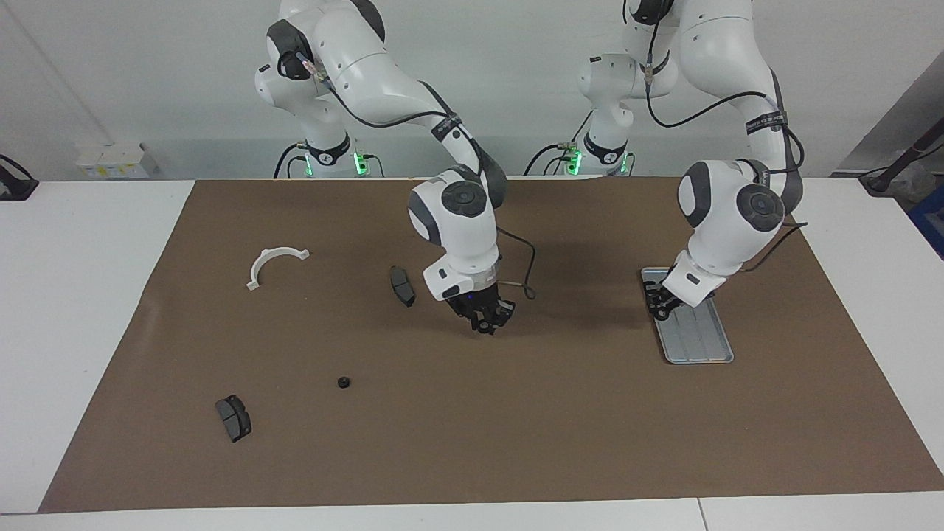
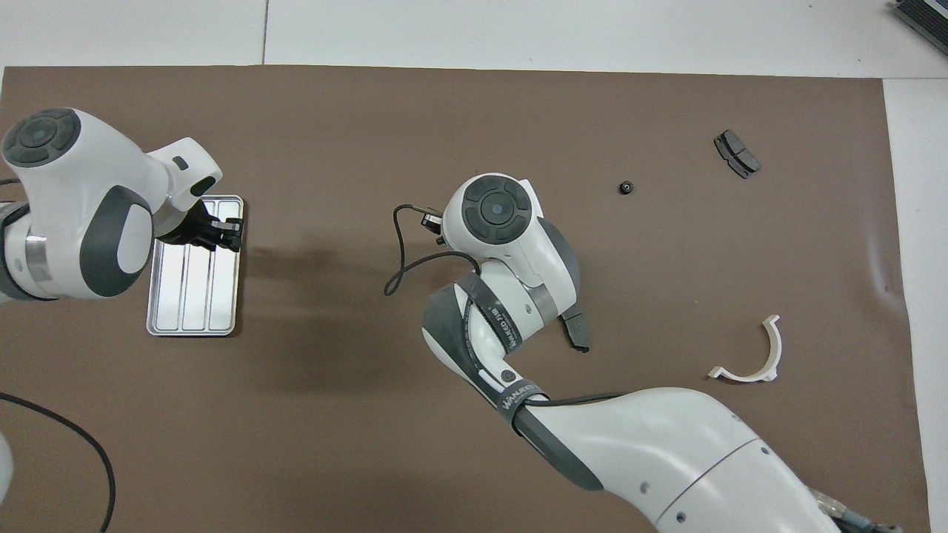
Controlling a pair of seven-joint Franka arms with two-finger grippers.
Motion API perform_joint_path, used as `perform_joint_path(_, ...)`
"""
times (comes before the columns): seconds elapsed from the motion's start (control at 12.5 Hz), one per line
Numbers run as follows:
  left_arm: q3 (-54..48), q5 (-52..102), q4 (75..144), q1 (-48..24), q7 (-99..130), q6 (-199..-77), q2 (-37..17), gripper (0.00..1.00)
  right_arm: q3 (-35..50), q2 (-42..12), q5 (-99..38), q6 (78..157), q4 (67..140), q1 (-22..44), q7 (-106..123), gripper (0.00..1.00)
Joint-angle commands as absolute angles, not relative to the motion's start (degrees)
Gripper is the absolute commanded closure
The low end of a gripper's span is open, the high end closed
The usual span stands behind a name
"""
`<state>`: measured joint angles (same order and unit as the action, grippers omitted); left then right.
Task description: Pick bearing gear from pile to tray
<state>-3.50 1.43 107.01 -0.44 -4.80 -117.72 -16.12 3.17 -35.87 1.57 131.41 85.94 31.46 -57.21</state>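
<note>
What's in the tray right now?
The tray shows only bare ridged metal where it is visible. The left pincer hangs over its end farther from the robots, covering that part, so anything lying there, or anything held in the pincer, can't be made out.

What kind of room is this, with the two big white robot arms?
Probably a robot lab or test workshop. Two white arms stand at a white table covered by a brown mat, with a metal tray and a few small machine parts, like a white half-ring bracket.
</note>
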Motion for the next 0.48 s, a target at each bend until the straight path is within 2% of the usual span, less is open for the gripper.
perform_joint_path(0.0,-3.96,1.49,111.53,2.89,-12.28,-119.61,-13.18,0.91,3.16,-37.18,3.16,130.51,83.32,32.69,-58.80,0.98)
perform_joint_path(0.16,-3.96,1.49,113.28,3.43,-14.05,-121.37,-13.18,0.88,3.25,-37.18,3.69,131.31,84.11,33.66,-58.71,0.98)
perform_joint_path(0.24,-3.96,1.49,113.99,3.51,-14.58,-121.38,-13.01,0.79,3.25,-37.09,3.69,131.40,84.63,34.01,-58.62,0.94)
perform_joint_path(0.32,-3.96,1.49,113.99,3.43,-14.15,-121.38,-13.01,0.55,3.25,-36.92,3.78,131.40,85.77,34.62,-58.62,0.92)
perform_joint_path(0.4,-3.96,1.49,113.73,3.43,-13.80,-121.38,-13.01,0.38,3.25,-36.91,3.78,131.74,86.56,35.41,-58.62,0.82)
